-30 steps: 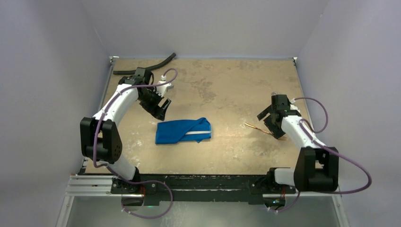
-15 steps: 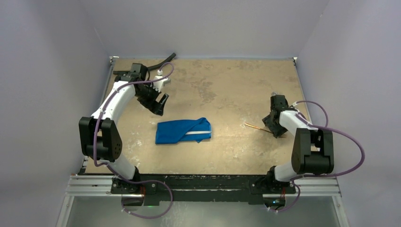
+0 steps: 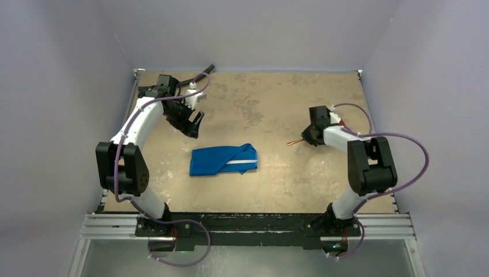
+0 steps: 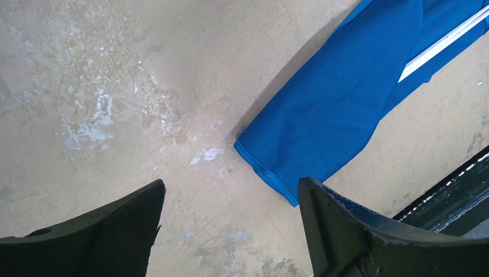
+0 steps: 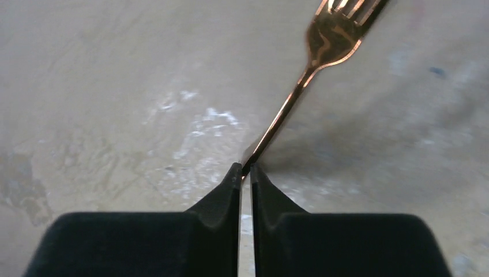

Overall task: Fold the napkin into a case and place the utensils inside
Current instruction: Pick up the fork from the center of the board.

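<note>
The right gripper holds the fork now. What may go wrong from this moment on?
1. The right gripper pinches the copper fork only at one small spot partway along its handle, so it may swing or slip out on the way.
2. The left gripper is open and not holding the folded blue napkin, so the fork may push the cloth instead of going in.

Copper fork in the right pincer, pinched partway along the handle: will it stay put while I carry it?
Probably stiff: the fork juts straight from the right pincer without sagging. It may pivot or slip, since only one small spot partway along its thin, glossy handle is pinched. It looks light, so a slow carry should hold.
</note>
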`<action>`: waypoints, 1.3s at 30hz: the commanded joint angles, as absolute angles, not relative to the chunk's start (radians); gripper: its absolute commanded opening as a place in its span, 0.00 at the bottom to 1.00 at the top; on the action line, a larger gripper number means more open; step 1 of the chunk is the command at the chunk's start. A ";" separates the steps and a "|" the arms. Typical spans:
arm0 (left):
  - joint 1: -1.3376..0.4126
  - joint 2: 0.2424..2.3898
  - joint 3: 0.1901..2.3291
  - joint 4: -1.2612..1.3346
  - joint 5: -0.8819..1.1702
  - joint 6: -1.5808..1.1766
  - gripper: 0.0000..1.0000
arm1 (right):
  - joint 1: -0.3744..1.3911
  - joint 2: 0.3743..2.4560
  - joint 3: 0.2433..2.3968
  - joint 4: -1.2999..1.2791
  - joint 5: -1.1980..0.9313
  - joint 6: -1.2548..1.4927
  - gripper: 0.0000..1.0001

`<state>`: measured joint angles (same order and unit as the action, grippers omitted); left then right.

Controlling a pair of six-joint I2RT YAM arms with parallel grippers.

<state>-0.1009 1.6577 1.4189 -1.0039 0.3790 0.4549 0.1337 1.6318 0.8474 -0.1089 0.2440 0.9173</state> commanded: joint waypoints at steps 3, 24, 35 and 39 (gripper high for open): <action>-0.077 1.654 1.457 -1.008 0.396 0.448 0.83 | 0.234 1.800 0.944 -0.138 0.125 0.777 0.00; -0.072 1.661 1.458 -1.020 0.410 0.442 0.83 | 0.288 1.938 1.282 -0.288 0.325 0.536 0.38; -0.069 1.663 1.462 -1.024 0.412 0.443 0.83 | 0.289 1.976 1.270 -0.261 0.338 0.566 0.08; -0.069 1.664 1.463 -1.036 0.442 0.434 0.83 | 0.288 1.940 1.266 -0.245 0.345 0.570 0.00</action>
<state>-0.0788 1.6627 1.4235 -1.0180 0.3904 0.4538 0.2916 1.9556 1.2812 -0.2264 0.3237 0.5640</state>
